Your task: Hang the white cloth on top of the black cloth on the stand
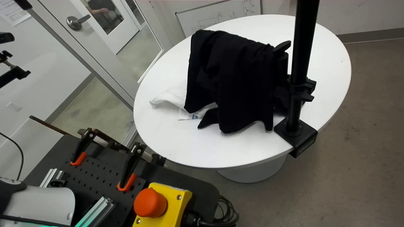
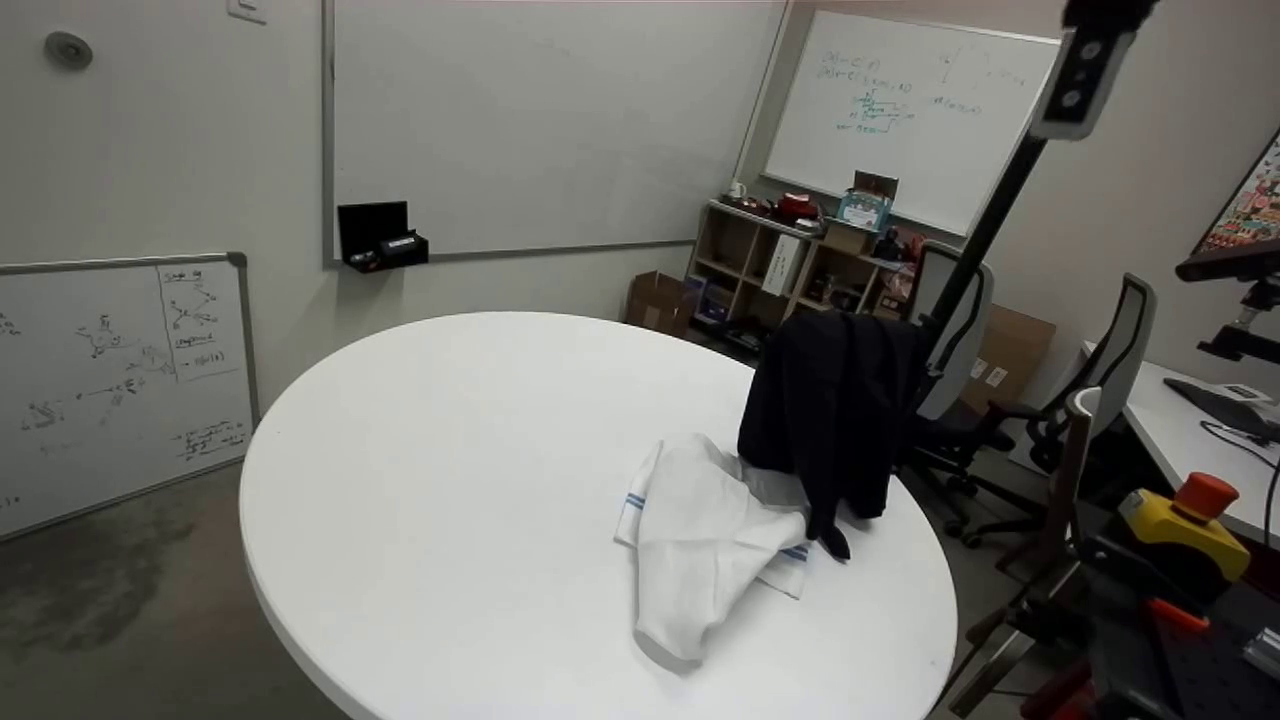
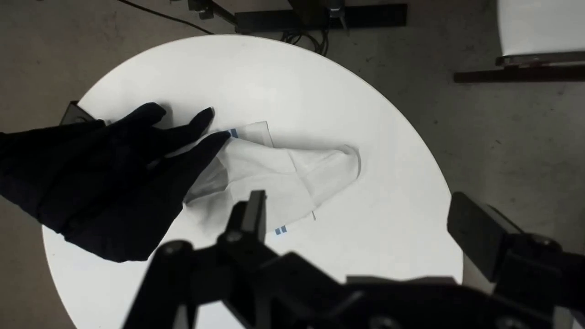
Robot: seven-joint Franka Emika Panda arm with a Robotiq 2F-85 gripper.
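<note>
The white cloth [image 2: 695, 550] with blue stripes lies crumpled on the round white table [image 2: 430, 500]. In an exterior view it is mostly hidden behind the black cloth, with its edge [image 1: 170, 97] showing. The black cloth [image 1: 240, 82] hangs over the horizontal arm of the black stand [image 1: 303, 47], which is clamped to the table's edge. In the wrist view the black cloth [image 3: 105, 183] overlaps one end of the white cloth [image 3: 269, 183]. My gripper [image 3: 358, 205] is wide open and empty, well above the table. I cannot make it out clearly in the exterior views.
A dark bench with clamps [image 1: 127, 167] and a yellow box with a red button [image 1: 164, 205] stands beside the table. Office chairs [image 2: 1090, 360] and a shelf [image 2: 760, 270] stand behind the stand. A whiteboard [image 2: 120, 370] leans on the wall.
</note>
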